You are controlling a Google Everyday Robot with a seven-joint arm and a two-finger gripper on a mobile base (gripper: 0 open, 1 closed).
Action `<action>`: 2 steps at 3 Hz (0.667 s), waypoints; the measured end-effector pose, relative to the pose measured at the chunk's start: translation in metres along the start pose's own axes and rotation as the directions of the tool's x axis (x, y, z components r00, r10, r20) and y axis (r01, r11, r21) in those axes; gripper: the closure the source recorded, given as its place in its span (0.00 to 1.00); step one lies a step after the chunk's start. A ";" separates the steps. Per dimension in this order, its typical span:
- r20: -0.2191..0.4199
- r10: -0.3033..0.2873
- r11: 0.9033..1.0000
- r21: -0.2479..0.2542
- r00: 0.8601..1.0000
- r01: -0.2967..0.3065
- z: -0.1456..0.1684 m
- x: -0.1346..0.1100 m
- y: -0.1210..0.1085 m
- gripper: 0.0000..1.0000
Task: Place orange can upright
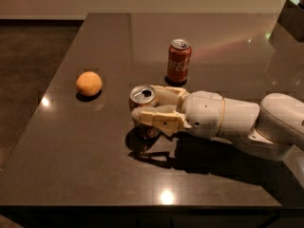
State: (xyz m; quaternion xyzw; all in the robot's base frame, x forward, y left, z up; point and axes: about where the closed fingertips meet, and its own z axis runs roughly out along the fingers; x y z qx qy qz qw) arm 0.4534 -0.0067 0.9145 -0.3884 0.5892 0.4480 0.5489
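The orange can [143, 97] stands nearly upright at the middle of the dark table, its silver top with the opening facing up; most of its body is hidden behind the fingers. My gripper [149, 106] reaches in from the right, low over the table, and is opening around the can, one cream finger [154, 117] across its front and the other behind it. The can's lower part [148, 131] shows below the front finger, at or just above the tabletop.
A red cola can [179, 61] stands upright just behind the gripper. A round orange fruit [89, 83] lies to the left. The dark glossy table [95, 165] has its front edge near the bottom and its left edge beyond the fruit. My white arm [247, 122] fills the right side.
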 end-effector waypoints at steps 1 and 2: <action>-0.001 -0.002 1.000 -0.004 1.000 0.002 0.002 -0.001 0.001 0.00; -0.001 -0.002 1.000 -0.004 1.000 0.002 0.002 -0.001 0.001 0.00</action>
